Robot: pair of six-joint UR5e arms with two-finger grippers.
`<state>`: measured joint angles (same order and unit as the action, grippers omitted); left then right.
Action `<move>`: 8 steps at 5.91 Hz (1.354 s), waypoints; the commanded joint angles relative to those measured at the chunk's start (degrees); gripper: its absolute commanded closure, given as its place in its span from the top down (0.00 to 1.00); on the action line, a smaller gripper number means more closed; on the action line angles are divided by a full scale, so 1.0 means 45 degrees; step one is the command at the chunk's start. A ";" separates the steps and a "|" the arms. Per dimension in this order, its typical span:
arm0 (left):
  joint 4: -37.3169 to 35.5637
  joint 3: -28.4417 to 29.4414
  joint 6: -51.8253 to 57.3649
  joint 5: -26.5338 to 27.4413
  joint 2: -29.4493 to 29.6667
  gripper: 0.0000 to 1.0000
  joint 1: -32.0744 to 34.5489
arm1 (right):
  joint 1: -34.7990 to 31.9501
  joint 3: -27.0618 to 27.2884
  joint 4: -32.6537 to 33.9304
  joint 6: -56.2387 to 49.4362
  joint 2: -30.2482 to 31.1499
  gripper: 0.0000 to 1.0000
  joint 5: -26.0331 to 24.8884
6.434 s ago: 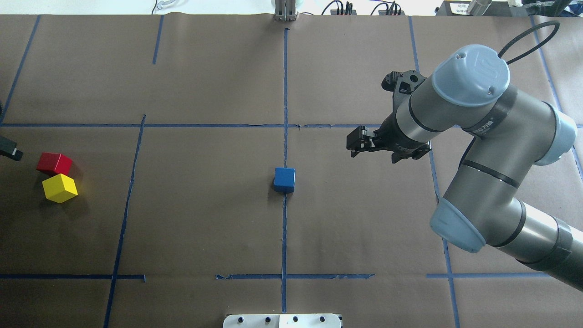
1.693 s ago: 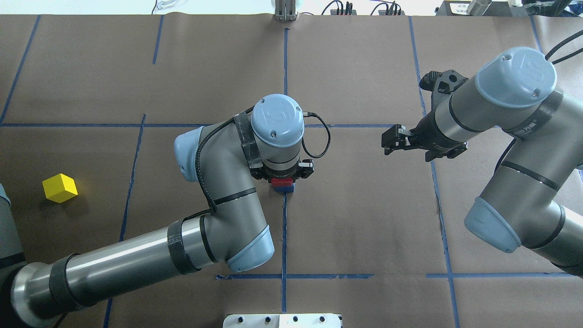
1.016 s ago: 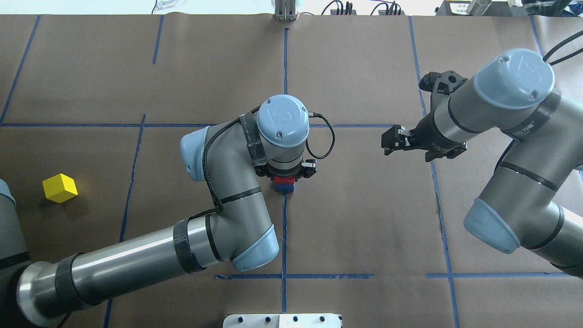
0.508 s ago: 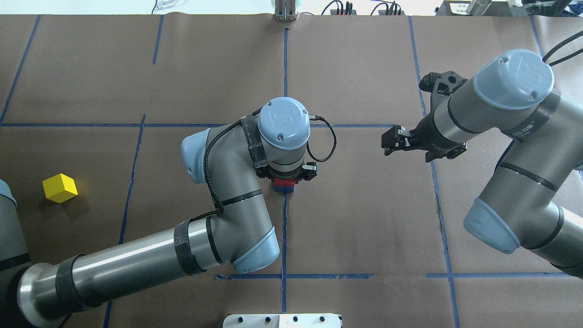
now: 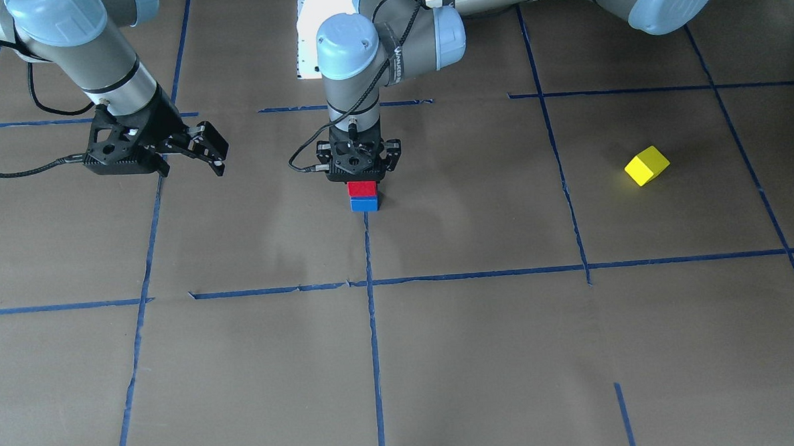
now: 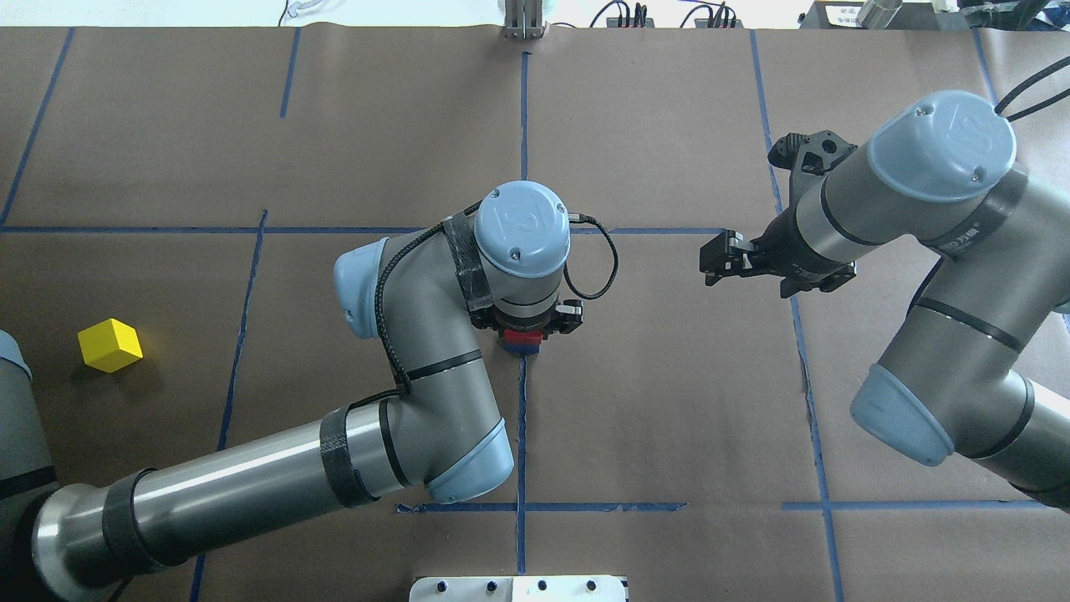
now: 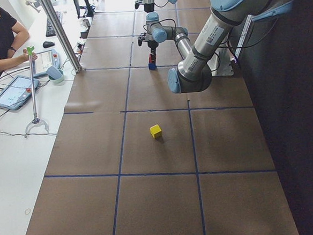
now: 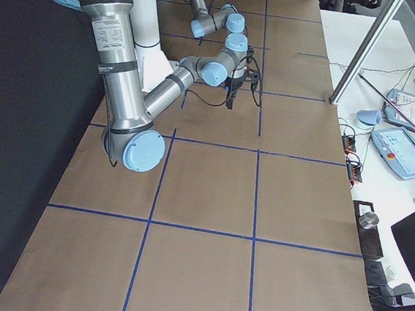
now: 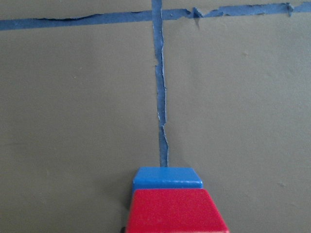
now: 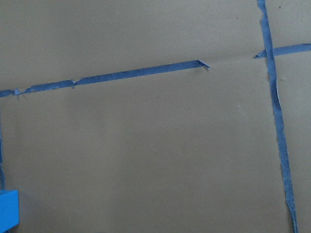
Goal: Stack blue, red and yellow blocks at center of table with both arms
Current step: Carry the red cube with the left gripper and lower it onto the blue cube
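A red block (image 5: 362,188) sits on a blue block (image 5: 364,203) on the centre tape line, between two crossings. My left gripper (image 5: 362,181) points straight down over the stack and is shut on the red block. In the left wrist view the red block (image 9: 176,211) fills the bottom edge with the blue block (image 9: 167,176) under it. A yellow block (image 6: 109,345) lies alone far out on my left side. My right gripper (image 6: 709,266) hovers open and empty to the right of the stack. The right wrist view shows only a corner of the blue block (image 10: 7,209).
Brown paper with blue tape lines (image 6: 523,150) covers the table. The robot's white base plate (image 6: 518,589) is at the near edge. An operator (image 7: 0,31) sits at a side desk with tablets (image 7: 15,91), off the table.
6.4 s ago the red block lay beside the yellow one; it now sits on the blue block in my left gripper. Over the last second the left arm shifted only slightly; the right arm stayed still.
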<state>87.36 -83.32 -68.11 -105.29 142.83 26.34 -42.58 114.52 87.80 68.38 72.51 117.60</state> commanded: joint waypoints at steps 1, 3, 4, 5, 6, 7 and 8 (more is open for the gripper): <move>0.0039 0.0000 0.0019 0.0116 0.0017 0.48 0.0006 | 0.0009 0.0000 0.0000 0.0000 -0.0001 1.00 0.0000; 0.0137 0.0059 0.0038 0.0176 0.0017 0.51 0.0006 | 0.0028 -0.0039 0.0000 0.0000 0.0019 1.00 0.0000; 0.0137 0.0039 0.0038 0.0195 -0.0022 0.80 0.0006 | 0.0028 -0.0039 0.0000 0.0000 0.0019 1.00 0.0000; 0.0156 0.0039 0.0038 0.0176 -0.0061 1.00 -0.0013 | 0.0028 -0.0039 0.0000 0.0000 0.0019 1.00 0.0019; 0.0253 0.0039 0.0038 0.0176 -0.0061 1.00 0.0006 | 0.0028 -0.0039 0.0000 0.0000 -0.0001 1.00 0.0020; 0.0389 -0.0154 0.0019 0.0176 -0.0023 1.00 0.0025 | 0.0028 -0.0039 0.0000 0.0000 -0.0001 1.00 0.0020; 0.0429 -0.1142 -0.0001 0.0176 -0.0080 1.00 0.0412 | 0.0009 -0.0039 0.0000 0.0000 -0.0001 1.00 0.0020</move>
<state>89.02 -85.27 -68.04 -104.50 142.60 27.01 -42.47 114.34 87.80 68.38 72.52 117.68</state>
